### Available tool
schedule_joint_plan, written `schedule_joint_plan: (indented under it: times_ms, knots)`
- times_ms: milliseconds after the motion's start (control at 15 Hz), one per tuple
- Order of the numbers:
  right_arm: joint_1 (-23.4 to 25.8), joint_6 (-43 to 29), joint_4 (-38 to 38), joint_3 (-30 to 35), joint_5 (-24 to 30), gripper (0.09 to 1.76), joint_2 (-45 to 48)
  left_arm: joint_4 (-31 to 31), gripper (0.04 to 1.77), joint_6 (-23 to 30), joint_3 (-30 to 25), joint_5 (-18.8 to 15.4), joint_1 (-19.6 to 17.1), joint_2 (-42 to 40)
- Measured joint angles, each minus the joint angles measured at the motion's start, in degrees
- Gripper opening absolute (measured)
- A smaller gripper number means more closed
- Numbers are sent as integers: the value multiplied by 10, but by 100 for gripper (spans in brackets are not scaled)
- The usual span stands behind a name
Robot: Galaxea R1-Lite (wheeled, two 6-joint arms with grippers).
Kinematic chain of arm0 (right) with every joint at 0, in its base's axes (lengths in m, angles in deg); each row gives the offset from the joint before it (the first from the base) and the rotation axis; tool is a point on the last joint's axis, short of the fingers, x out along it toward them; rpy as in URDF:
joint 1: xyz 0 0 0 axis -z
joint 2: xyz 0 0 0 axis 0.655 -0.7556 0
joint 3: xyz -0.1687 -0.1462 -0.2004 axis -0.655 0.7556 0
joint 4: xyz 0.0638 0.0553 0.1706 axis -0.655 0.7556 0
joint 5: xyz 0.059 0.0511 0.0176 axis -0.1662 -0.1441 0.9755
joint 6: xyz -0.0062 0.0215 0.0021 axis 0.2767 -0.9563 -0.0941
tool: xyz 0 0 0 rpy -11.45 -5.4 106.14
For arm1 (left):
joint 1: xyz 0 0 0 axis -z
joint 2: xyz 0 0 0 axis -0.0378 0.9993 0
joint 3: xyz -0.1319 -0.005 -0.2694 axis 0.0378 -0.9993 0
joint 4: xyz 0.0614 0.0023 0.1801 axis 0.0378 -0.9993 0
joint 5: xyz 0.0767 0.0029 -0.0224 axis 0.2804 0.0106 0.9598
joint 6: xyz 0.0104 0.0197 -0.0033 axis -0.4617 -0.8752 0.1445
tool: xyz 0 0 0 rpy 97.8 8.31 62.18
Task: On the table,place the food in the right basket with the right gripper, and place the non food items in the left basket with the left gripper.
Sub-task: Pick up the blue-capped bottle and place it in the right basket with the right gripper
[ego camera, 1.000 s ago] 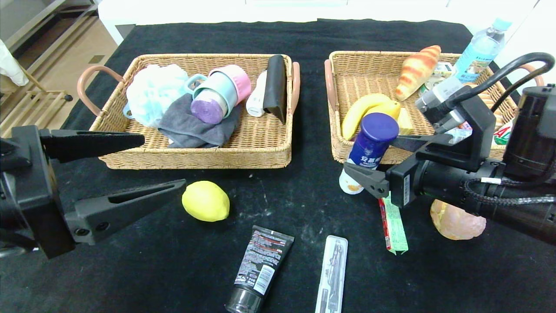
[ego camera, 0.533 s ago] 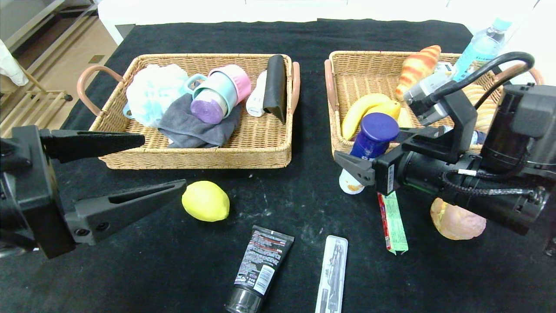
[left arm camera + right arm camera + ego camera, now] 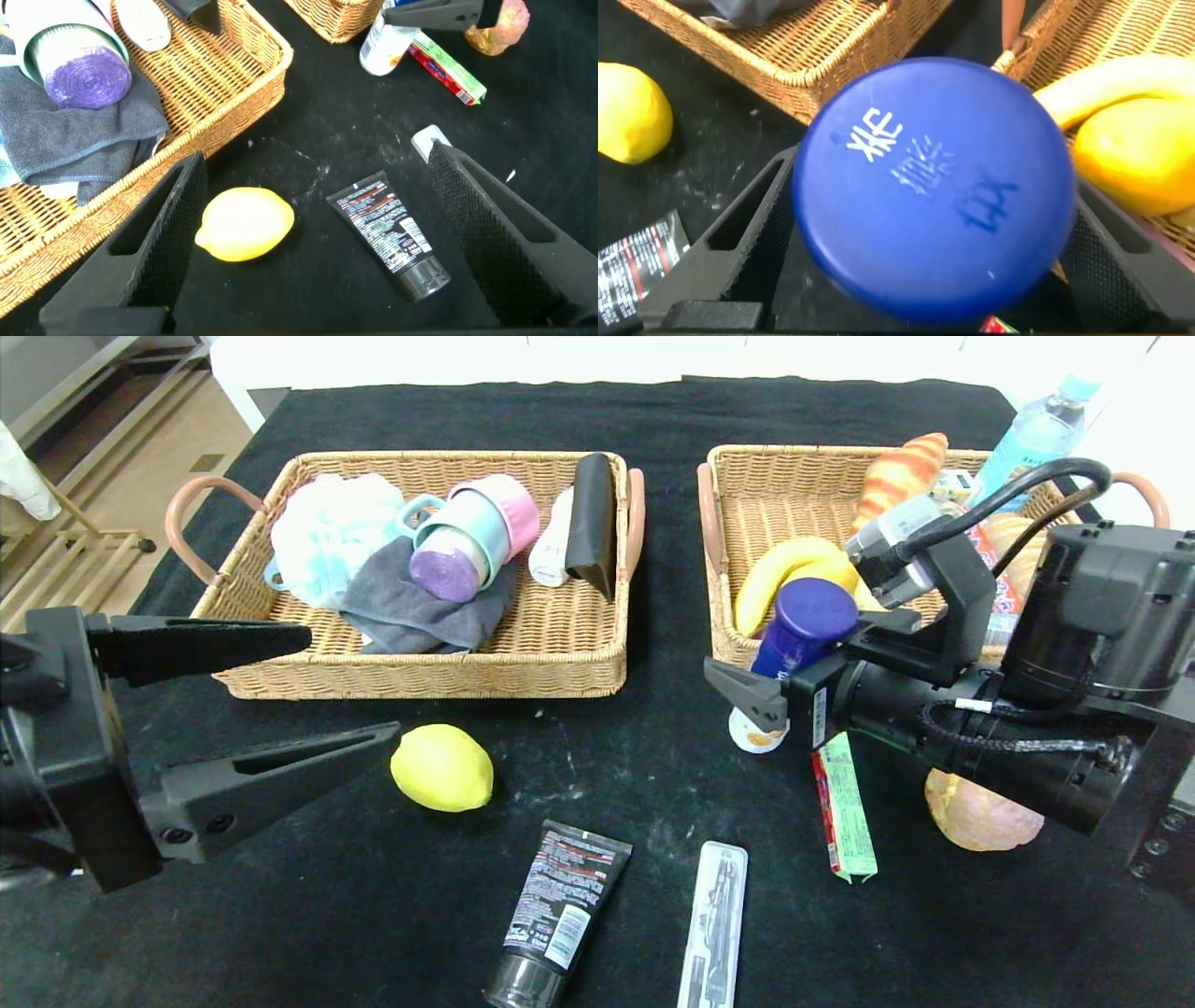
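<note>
Fingers (image 3: 747, 686) flanking blue-capped bottle (image 3: 803, 616)

We see two baskets side by side at the back, the left basket (image 3: 560, 663) holding cups (image 3: 476, 537) and a cloth (image 3: 411, 616), the right basket (image 3: 728, 523) bananas (image 3: 775, 574). Before the left one lie a lemon (image 3: 442, 768) and a tube (image 3: 555, 915); the bottle (image 3: 794, 649) apparently stands just before the right one.

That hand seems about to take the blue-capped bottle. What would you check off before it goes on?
1. Right hand straddles the blue-capped bottle: ok.
2. Fingers closed on it: not ok, still open around it.
3. Bottle upright on the table: ok.
4. Room in the right basket: ok, bare wicker near the banana.
5. Left hand out of the way: ok, open near the lemon.
</note>
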Motion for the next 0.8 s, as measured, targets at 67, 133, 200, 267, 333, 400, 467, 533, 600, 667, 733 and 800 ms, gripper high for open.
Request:
schedule_joint_plan:
  times_ms: [67,133,200,267,333,400,467,533,600,667,733,800]
  knots:
    - [0,0,-3,0,0,171,-2,0,172,0,0,0,0,0]
    - [0,0,-3,-1,0,171,-4,0,172,0,0,0,0,0]
    - [0,0,-3,-1,0,171,-5,0,172,0,0,0,0,0]
    - [0,0,-4,-2,0,162,-6,0,172,0,0,0,0,0]
    - [0,0,-4,-2,0,144,-7,0,172,0,0,0,0,0]
    - [0,0,-4,-2,0,127,-7,0,172,0,0,0,0,0]
    - [0,0,-4,-2,0,113,-7,0,172,0,0,0,0,0]
    - [0,0,-4,-1,0,100,-7,0,172,0,-1,0,0,0]
    - [0,0,-3,-1,0,91,-7,0,172,0,-1,0,0,0]
    - [0,0,-4,-1,0,86,-7,0,172,0,-1,0,0,-1]
    - [0,0,-3,-1,0,84,-7,0,172,0,-1,0,0,-1]
    - [0,0,-3,-1,0,84,-7,0,172,0,-1,0,0,-1]
